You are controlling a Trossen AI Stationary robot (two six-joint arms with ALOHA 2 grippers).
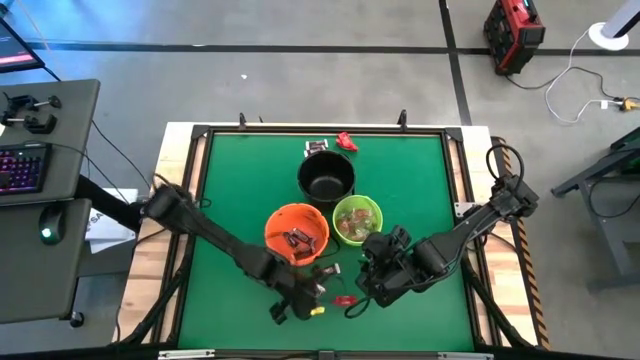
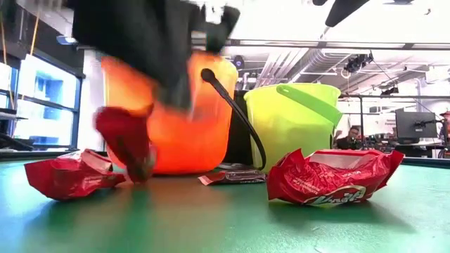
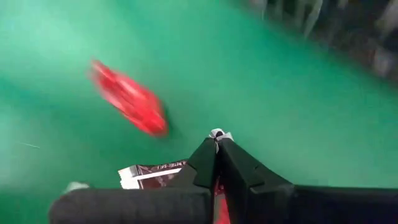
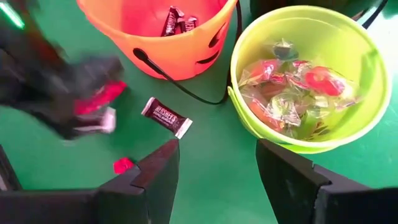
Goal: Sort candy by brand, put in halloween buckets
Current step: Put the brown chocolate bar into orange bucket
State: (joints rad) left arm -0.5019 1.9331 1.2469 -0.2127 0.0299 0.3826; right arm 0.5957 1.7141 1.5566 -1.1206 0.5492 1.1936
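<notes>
Glossy plastic buckets (image 4: 311, 81) — crinkled shiny candy wrappers (image 2: 330, 176) — matt green table (image 1: 230, 200)

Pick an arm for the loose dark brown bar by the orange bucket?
Right, probably. Its claw is open and hovers close to the dark brown bar beside the orange bucket. The left claw is shut on a red candy.

A robotics lab or open workshop space, by the look of it: a green-topped table (image 1: 420, 200) on a wooden frame sits on bare concrete floor marked with dark tape lines. To the left, a desk with a lit keyboard (image 1: 22, 166) and mouse (image 1: 51, 222). Far off, ceiling ducts, monitors (image 2: 415, 126) and a seated person (image 2: 351, 138).
</notes>
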